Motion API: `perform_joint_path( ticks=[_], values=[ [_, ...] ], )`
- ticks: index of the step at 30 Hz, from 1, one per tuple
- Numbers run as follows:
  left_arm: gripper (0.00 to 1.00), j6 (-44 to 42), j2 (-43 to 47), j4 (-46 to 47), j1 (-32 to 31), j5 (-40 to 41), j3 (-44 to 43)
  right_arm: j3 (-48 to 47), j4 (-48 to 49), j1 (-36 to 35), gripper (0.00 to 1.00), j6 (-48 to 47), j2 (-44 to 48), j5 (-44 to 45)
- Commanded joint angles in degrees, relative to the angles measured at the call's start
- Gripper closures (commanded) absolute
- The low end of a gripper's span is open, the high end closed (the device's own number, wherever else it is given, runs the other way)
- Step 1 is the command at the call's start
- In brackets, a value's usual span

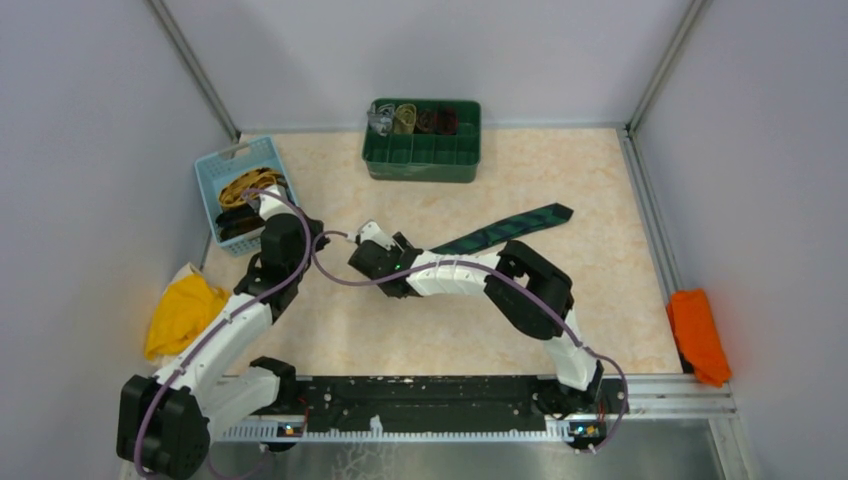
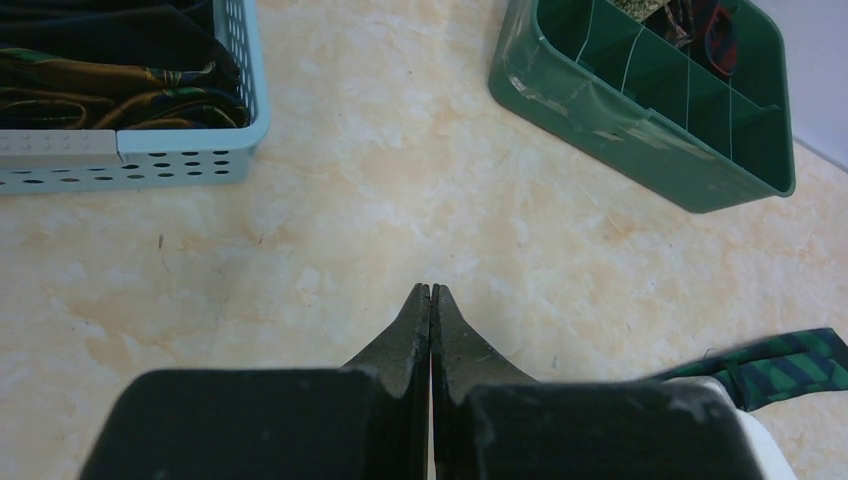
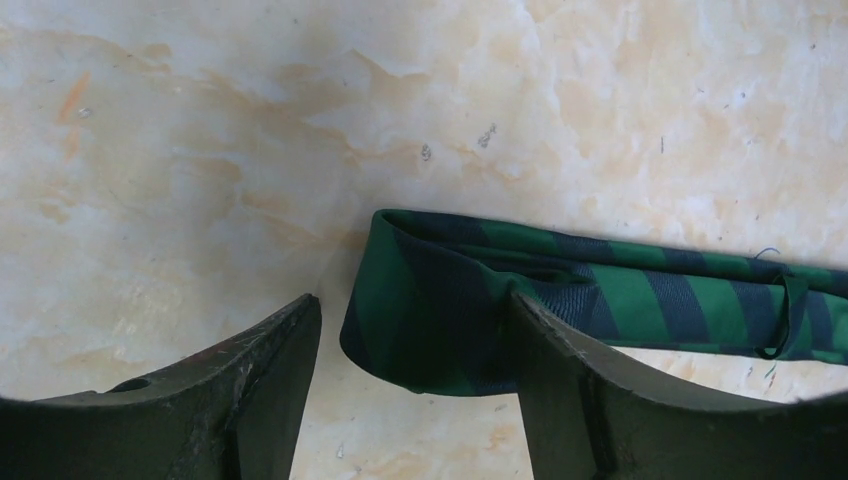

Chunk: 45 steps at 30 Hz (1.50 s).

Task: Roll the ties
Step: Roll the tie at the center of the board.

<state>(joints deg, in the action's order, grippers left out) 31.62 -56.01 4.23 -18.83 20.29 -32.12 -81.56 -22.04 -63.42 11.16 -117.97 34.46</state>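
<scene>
While the parted right jaws straddled the dark green striped fabric necktie (image 3: pixel 640 295) at its fold, left jaws pressed closed, a centred pinch seemed wisest.

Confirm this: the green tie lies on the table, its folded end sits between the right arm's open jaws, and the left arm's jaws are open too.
Wrong on the left arm: the left gripper has its jaws pressed shut, as the left wrist view shows. The rest stands: the green tie lies on the table, folded end between the open jaws of the right gripper.
</scene>
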Motion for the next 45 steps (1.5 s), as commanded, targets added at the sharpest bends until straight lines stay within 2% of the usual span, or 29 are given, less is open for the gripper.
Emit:
perform_joint_path(
  ticks=[1,5,7,12,16,24,26,27,31,34,40,45],
  values=[
    [1.00,-2.1,0.3,1.1,0.5,-0.1,-1.1,-1.1,-1.4,2.1,0.32,3.3,-0.6,-0.7],
    [1.00,-2.8,0.8,0.9,0.7,1.1,-1.3,-0.1,-1.5,3.4,0.32,5.2,-0.8,-2.3],
    [1.00,-2.8,0.9,1.0,0.9,0.9,-1.4,0.9,-1.2,4.1,0.36,6.1,-0.7,-3.6],
    [1.00,-2.1,0.8,1.1,1.0,0.5,-1.3,4.2,2.0,6.0,0.53,7.6,0.6,-6.5],
    [1.00,-0.9,1.7,1.0,1.1,1.5,-0.4,5.7,5.0,6.5,0.61,6.6,1.7,-7.5],
    [1.00,-1.1,5.8,-0.4,1.1,3.1,-0.1,10.8,15.1,6.6,0.66,6.0,8.1,-14.9],
    [1.00,-1.2,6.1,0.1,1.1,2.7,0.3,10.2,13.7,6.6,0.66,5.5,8.1,-16.2],
    [1.00,-1.2,5.9,0.5,1.1,2.3,0.4,8.9,11.7,6.6,0.66,5.1,7.6,-15.9],
    [1.00,-1.6,0.3,4.6,1.1,-1.7,0.4,9.4,12.4,6.5,0.41,2.8,7.5,-13.9],
    [1.00,-2.5,-8.0,10.6,1.2,-7.0,-0.7,11.5,15.9,6.6,0.25,1.2,10.1,-13.7],
    [1.00,-5.4,-27.2,17.6,1.3,-18.3,-8.3,13.7,18.8,6.4,0.22,-0.1,18.6,-15.2],
    [1.00,-8.2,-41.2,16.6,1.4,-27.3,-18.3,18.6,16.3,6.4,0.22,2.2,28.6,-14.1]
  ],
)
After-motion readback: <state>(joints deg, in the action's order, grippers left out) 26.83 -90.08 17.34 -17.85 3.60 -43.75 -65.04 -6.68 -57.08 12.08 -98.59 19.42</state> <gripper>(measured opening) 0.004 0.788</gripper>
